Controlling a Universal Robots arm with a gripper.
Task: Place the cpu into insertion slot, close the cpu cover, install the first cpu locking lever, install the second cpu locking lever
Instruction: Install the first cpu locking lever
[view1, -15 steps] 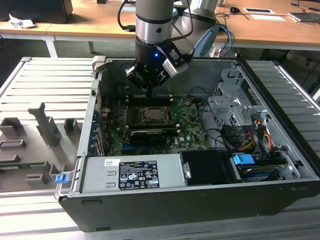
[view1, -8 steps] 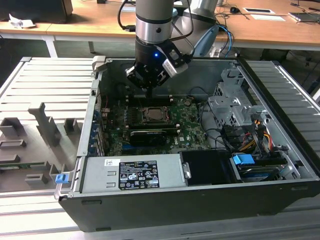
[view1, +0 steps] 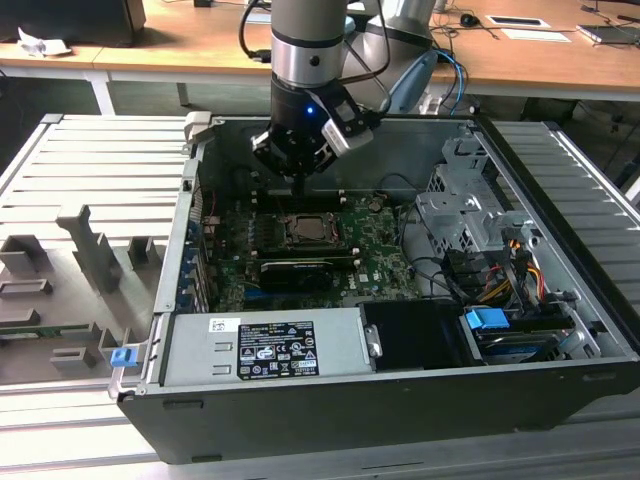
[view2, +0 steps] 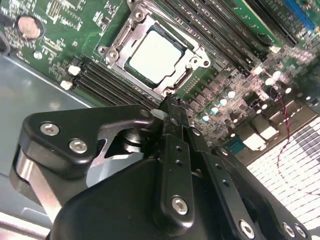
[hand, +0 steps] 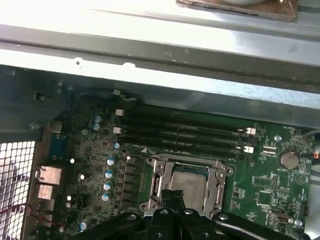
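So the end effector (view2: 171, 107) has its fingers pinched together with nothing between them, hanging just above the edge of the insertion slot (view2: 156, 54); the cpu (view2: 155, 56) already sits flat inside it, with the cpu cover (hand: 187, 185) down around it; all inside the open computer case (view1: 560, 300) on the green board (view1: 375, 250).

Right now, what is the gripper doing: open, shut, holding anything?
Gripper: shut with nothing between its fingers, its tips poised just off the edge of the cpu cover, which lies closed over the cpu.
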